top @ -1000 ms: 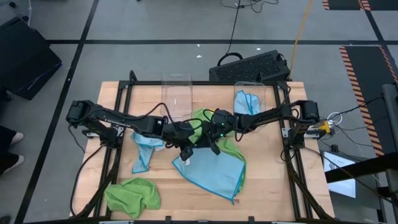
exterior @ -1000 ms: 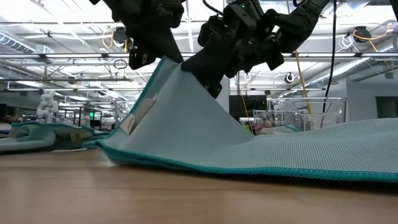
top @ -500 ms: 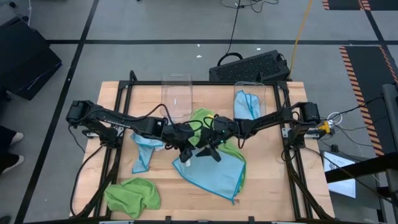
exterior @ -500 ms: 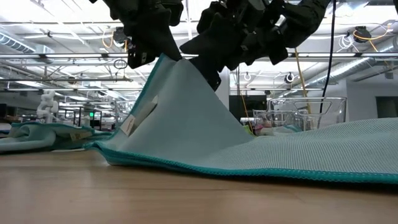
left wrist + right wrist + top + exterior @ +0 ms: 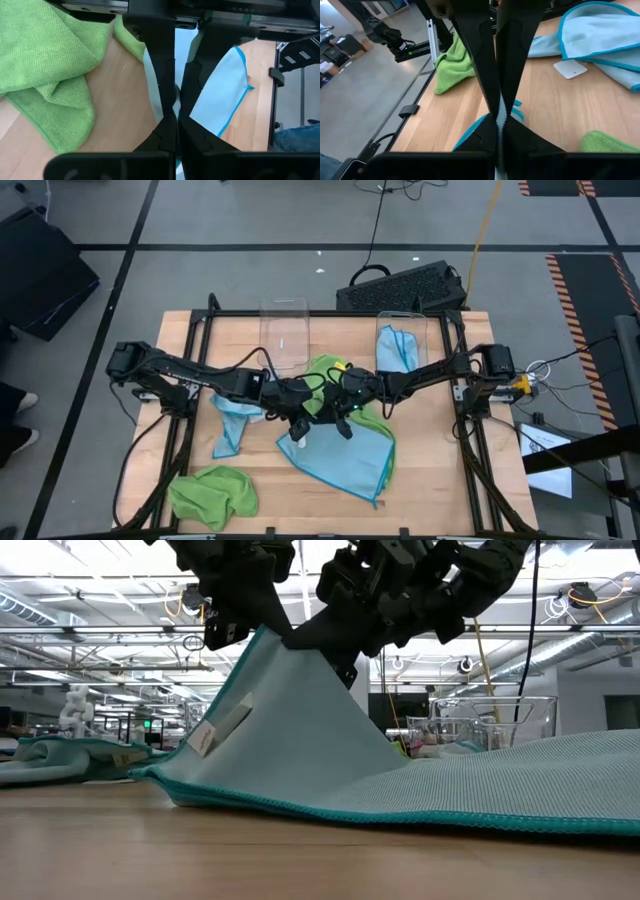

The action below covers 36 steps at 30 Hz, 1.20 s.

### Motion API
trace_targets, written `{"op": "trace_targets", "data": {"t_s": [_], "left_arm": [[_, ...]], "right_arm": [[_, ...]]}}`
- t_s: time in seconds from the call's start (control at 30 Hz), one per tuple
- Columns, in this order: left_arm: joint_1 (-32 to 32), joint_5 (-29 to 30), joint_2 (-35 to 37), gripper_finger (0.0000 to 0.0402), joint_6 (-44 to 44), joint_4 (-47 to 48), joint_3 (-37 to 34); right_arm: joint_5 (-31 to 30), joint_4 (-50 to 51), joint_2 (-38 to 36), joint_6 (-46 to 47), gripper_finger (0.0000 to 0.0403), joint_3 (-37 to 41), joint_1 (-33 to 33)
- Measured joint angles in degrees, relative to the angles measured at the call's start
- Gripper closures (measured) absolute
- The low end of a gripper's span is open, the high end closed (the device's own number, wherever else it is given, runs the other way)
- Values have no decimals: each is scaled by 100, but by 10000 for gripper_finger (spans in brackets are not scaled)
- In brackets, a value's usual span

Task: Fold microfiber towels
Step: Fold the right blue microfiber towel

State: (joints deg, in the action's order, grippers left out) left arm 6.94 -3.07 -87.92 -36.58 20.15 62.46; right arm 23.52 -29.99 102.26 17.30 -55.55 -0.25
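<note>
Light blue microfiber towel with teal stitched hem point(image 5: 340, 458) lay mid-table, its far corner peaked up like a tent. Judged light, limp, slightly grippy; best taken by hemmed corners or edge. Left gripper point(image 5: 297, 427) and right gripper point(image 5: 338, 423) were both pinched shut on that raised edge, close together. Small white sewn tag point(image 5: 216, 730) showed no readable writing. Crumpled lime green towel point(image 5: 212, 493) sat at the near left corner

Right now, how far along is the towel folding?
Nothing looks folded yet. In hand: the left gripper and right gripper both pinch the lifted edge of the central blue towel. Left: the crumpled green towel and another blue towel.
</note>
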Motion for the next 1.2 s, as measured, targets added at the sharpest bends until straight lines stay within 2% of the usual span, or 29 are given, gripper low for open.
{"op": "trace_targets", "data": {"t_s": [0.2,0.3,0.47,0.6,0.7,0.77,0.87,1.03,1.2], "left_arm": [[13,6,0,392,-141,53,0],[103,51,0,365,98,84,0],[313,192,-3,251,145,789,3],[551,629,-2,153,329,1504,-60],[630,528,-2,108,739,1409,-460],[633,234,-2,98,919,910,-874],[632,119,-2,107,1012,-88,-1461],[622,502,-3,132,1720,-1026,-1898],[511,629,-2,129,2302,-2103,-2393]], "right_arm": [[-85,19,0,-146,398,2,2],[-94,22,0,-147,398,2,0],[-105,50,0,-184,400,0,0],[-100,194,0,-271,401,0,5],[-102,192,0,-412,401,0,45],[-105,198,0,-556,402,0,71],[-101,263,0,-698,402,0,111],[-88,275,0,-943,402,0,149],[-126,405,0,-1010,402,0,151]]}}
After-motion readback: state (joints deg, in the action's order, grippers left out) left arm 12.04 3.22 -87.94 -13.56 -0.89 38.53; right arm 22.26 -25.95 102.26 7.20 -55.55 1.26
